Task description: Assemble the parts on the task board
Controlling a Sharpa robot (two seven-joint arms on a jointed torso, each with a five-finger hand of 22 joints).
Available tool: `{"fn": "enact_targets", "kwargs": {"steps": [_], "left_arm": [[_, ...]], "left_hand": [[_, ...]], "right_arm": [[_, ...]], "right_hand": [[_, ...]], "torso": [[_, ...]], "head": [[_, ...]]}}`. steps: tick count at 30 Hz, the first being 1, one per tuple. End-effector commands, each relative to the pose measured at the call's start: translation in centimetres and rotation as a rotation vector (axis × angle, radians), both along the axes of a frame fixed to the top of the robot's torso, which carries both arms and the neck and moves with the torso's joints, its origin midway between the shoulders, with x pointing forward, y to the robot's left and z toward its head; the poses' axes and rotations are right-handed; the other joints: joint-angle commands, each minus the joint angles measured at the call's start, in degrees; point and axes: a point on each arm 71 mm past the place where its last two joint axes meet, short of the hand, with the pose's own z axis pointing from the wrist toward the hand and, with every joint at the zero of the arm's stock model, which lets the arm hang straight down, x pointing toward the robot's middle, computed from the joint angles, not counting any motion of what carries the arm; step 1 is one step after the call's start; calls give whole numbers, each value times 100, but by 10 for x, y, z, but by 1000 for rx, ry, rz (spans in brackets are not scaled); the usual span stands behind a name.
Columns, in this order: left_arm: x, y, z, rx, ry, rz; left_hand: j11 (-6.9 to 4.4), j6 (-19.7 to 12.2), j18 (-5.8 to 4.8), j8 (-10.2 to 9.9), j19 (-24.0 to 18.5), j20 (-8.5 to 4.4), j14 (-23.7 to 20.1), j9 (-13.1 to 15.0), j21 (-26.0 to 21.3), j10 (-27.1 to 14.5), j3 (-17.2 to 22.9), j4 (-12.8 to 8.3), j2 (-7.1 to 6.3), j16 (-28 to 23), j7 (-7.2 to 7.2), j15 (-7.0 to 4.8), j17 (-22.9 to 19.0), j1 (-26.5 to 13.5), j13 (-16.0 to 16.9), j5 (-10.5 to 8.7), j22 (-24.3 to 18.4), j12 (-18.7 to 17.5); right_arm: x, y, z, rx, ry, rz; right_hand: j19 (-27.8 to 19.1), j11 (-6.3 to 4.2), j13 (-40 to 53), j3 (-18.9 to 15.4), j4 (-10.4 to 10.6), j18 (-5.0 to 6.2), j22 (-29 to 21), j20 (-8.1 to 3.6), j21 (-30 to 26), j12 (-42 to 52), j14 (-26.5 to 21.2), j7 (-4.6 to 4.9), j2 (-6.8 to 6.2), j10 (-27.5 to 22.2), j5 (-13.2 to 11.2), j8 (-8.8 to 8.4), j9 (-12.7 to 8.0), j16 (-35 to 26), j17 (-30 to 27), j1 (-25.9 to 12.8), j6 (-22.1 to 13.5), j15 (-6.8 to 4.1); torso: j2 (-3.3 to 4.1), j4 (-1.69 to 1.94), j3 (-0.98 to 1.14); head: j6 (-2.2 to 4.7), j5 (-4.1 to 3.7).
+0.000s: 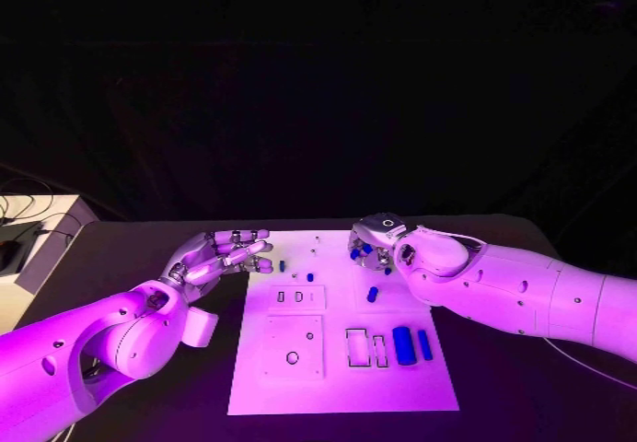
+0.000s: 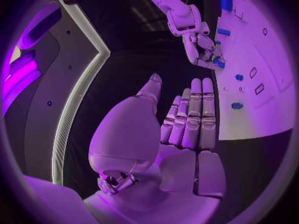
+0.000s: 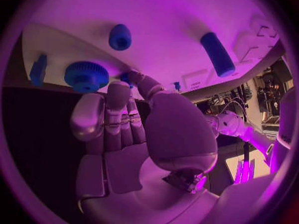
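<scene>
The right hand [image 1: 385, 241] is lowered over blue parts [image 1: 364, 250] near the task board's [image 1: 332, 387] far edge; whether one is pinched cannot be told. The left hand [image 1: 219, 258], fingers extended and empty, is held off the board's left edge, presumably in reserve.

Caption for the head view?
Right hand reaches blue parts at the white board's far edge; left hand hovers open beside it.

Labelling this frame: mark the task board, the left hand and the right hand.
task board [image 1: 399, 387]: head view, bare white area near its lower right corner.
left hand [image 1: 219, 258]: head view, middle of the hand, at the board's left edge.
right hand [image 1: 378, 241]: head view, back of the hand over the board's top.
</scene>
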Motion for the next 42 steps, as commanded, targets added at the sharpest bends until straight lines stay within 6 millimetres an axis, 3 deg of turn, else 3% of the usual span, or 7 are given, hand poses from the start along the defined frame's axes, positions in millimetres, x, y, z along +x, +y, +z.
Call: {"fn": "enact_targets", "kwargs": {"steps": [1, 7, 15, 32, 37, 42], "left_arm": [[0, 0, 1, -1, -8, -3], [0, 1, 0, 1, -5, -2], [2, 3, -1, 6, -2, 5], [2, 5, -1, 9, -1, 12], [2, 3, -1, 7, -2, 6], [0, 2, 0, 5, -4, 1]], "left_hand": [[2, -38, -41, -21, 12, 20, 28, -8, -31, -36, 30, -10, -24, -31, 11, 15, -10, -14, 8, -15, -9, -11], [4, -53, -40, -22, 16, 19, 34, -9, -38, -43, 27, -32, -10, -39, 16, 15, -12, 5, 8, -17, -11, -10], [6, -75, -39, -23, 21, 18, 38, -10, -42, -52, 14, -68, 3, -48, 18, 15, -14, 25, 7, -19, -11, -11], [8, -86, -39, -22, 24, 18, 43, -10, -48, -55, -15, -96, 14, -57, 22, 15, -15, 25, 7, -19, -10, -11], [9, -93, -40, -23, 25, 18, 45, -11, -51, -60, -25, -109, 23, -62, 21, 16, -16, 26, 7, -19, -9, -11], [9, -94, -40, -23, 26, 18, 45, -11, -51, -62, -27, -112, 25, -63, 21, 16, -16, 26, 7, -19, -9, -11]], "right_arm": [[-2, 2, -3, 2, 2, 10], [-4, 3, 2, 38, -31, 10], [-5, 7, 11, 80, -72, 0], [-1, 35, 22, 102, -182, -18], [0, 44, 24, 101, -215, -19], [0, 49, 26, 107, -241, -18]], "right_hand": [[381, -56, 12, -39, 10, -38, 99, -60, 77, 7, -4, -15, 149, 111, -72, 39, 13, 47, 19, 51, 98, -60], [390, -84, 11, -137, 55, -111, 367, -79, 291, 6, 1, -60, 355, 166, -472, 40, 27, 98, 62, 97, 188, -76], [390, -102, 10, -260, 44, -142, 540, -92, 364, 7, -11, -89, 458, 201, -512, 41, 43, 141, 99, 136, 244, -85], [407, -104, 9, -307, 24, -169, 851, -101, 315, 7, -16, -92, 427, 207, -550, 40, 38, 175, 68, 160, 269, -90], [407, -100, 9, -303, 17, -171, 854, -99, 303, 7, -17, -88, 415, 200, -525, 40, 37, 172, 66, 154, 265, -86], [407, -98, 10, -295, 23, -158, 842, -99, 271, 8, -19, -85, 407, 194, -508, 42, 35, 162, 62, 138, 259, -86]], "torso": [[14, 1, 3], [27, 5, 0], [30, -3, 1], [65, 10, 5], [77, 26, 0], [97, 51, -20]], "head": [[15, 7], [38, -1], [71, 14], [146, 3], [137, 18], [143, 25]]}}
